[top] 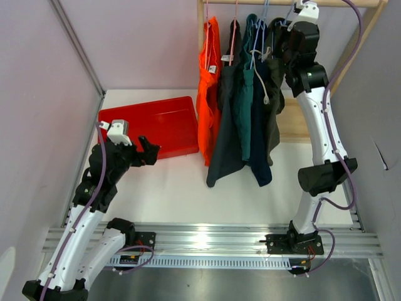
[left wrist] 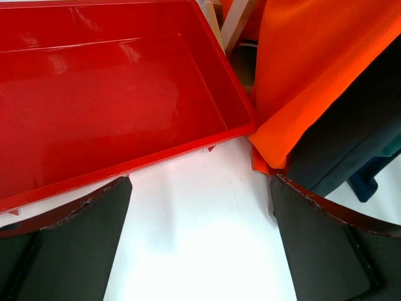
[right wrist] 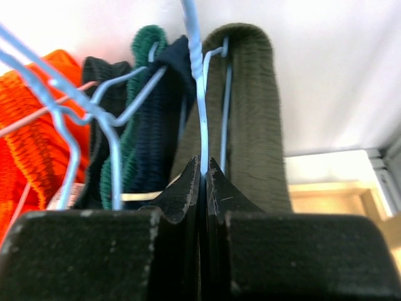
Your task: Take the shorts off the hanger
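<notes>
At the near side of the table (top: 175, 200): left gripper (top: 148, 150) is held well above the table and just short of the red tray (top: 144, 105). Its jaws stand spread apart with nothing between them.

Mid-table: the hems of the shorts hang down beside the tray. The orange shorts (top: 207, 94) are closest to it.

Far side, under the wooden rail (top: 351, 3): all five pairs are still on their hangers. In order from the left they are orange, charcoal shorts (top: 227, 119), teal shorts (top: 245, 113), navy shorts (top: 259, 138) and olive shorts (top: 274, 113). The right gripper (top: 285, 31) is raised to hanger height at the olive end.

Progress: none removed yet and nothing in the tray. Judged to be at the grasp on the first hanger, with all five pairs left to do.

View differences:
- Right wrist: the right gripper (right wrist: 202, 166) has its jaws pinched tight on a blue wire hanger (right wrist: 199, 106). The wire runs up just beside the olive waistband and probably belongs to that pair. The overhead view cannot resolve this contact.
- Left wrist: the left gripper (left wrist: 200, 188) looks into the bare tray interior, and an orange hem corner lies at the tray's corner on the table.
- Overhead: the only view showing both arms and the full row together.
</notes>
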`<action>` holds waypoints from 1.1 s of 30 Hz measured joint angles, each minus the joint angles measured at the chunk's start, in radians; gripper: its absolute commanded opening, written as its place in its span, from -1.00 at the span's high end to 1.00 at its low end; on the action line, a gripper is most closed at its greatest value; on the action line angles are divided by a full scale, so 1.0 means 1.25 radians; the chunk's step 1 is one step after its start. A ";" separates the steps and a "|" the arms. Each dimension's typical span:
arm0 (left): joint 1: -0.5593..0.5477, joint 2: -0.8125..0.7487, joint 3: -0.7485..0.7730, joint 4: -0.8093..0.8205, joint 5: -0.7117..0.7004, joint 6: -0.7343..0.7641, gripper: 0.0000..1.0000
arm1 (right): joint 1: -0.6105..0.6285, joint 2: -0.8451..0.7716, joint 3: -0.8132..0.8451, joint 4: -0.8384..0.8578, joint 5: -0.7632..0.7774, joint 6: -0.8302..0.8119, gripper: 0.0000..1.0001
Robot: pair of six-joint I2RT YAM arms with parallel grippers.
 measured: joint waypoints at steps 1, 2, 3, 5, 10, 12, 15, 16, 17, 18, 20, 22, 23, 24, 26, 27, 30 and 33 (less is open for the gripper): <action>0.000 0.000 0.000 0.001 0.007 0.003 -0.99 | -0.006 -0.008 -0.009 0.000 0.001 0.000 1.00; 0.000 0.000 0.000 0.002 0.013 0.006 -0.99 | -0.012 -0.020 -0.020 -0.001 0.002 0.000 1.00; -0.001 0.000 0.000 0.006 0.020 0.008 -0.99 | -0.020 -0.034 -0.031 -0.002 0.000 0.002 1.00; -0.003 0.003 0.000 0.017 0.032 0.012 -0.99 | -0.042 -0.062 -0.049 -0.004 -0.007 0.007 1.00; -0.079 0.043 0.017 0.032 0.011 0.027 -0.98 | -0.101 -0.159 -0.114 0.001 -0.023 0.025 1.00; -0.160 0.089 0.079 0.016 -0.027 0.041 -0.99 | -0.116 -0.196 -0.128 0.000 -0.024 0.033 1.00; -0.250 0.171 0.192 0.015 -0.066 0.052 -0.99 | -0.115 -0.235 -0.129 -0.001 -0.028 0.041 1.00; -0.277 0.193 0.230 0.019 -0.071 0.053 -0.99 | -0.110 -0.248 -0.133 0.000 -0.030 0.045 1.00; -0.298 0.211 0.263 0.024 -0.073 0.053 -0.99 | -0.106 -0.263 -0.141 0.000 -0.030 0.049 1.00; -0.328 0.230 0.302 0.029 -0.078 0.053 -0.99 | -0.100 -0.280 -0.153 -0.003 -0.031 0.052 1.00; -0.390 0.261 0.354 0.042 -0.082 0.055 -0.99 | -0.088 -0.312 -0.182 -0.005 -0.030 0.055 1.00; -0.487 0.303 0.401 0.067 -0.094 0.063 -0.99 | -0.070 -0.356 -0.237 -0.009 -0.028 0.058 1.00; -0.538 0.329 0.420 0.078 -0.094 0.072 -0.99 | -0.060 -0.378 -0.269 -0.007 -0.025 0.059 1.00; -0.576 0.347 0.432 0.089 -0.093 0.077 -0.99 | -0.049 -0.402 -0.301 -0.012 -0.020 0.060 1.00; -0.663 0.402 0.456 0.112 -0.096 0.089 -0.99 | -0.030 -0.437 -0.354 -0.017 -0.014 0.066 1.00; -0.695 0.427 0.461 0.126 -0.096 0.093 -0.99 | -0.019 -0.458 -0.385 -0.018 -0.010 0.072 1.00; -0.778 0.508 0.476 0.167 -0.101 0.103 -0.99 | 0.009 -0.502 -0.450 -0.026 0.006 0.088 1.00; -0.836 0.595 0.507 0.199 -0.123 0.113 -0.98 | 0.042 -0.536 -0.490 -0.035 0.031 0.107 1.00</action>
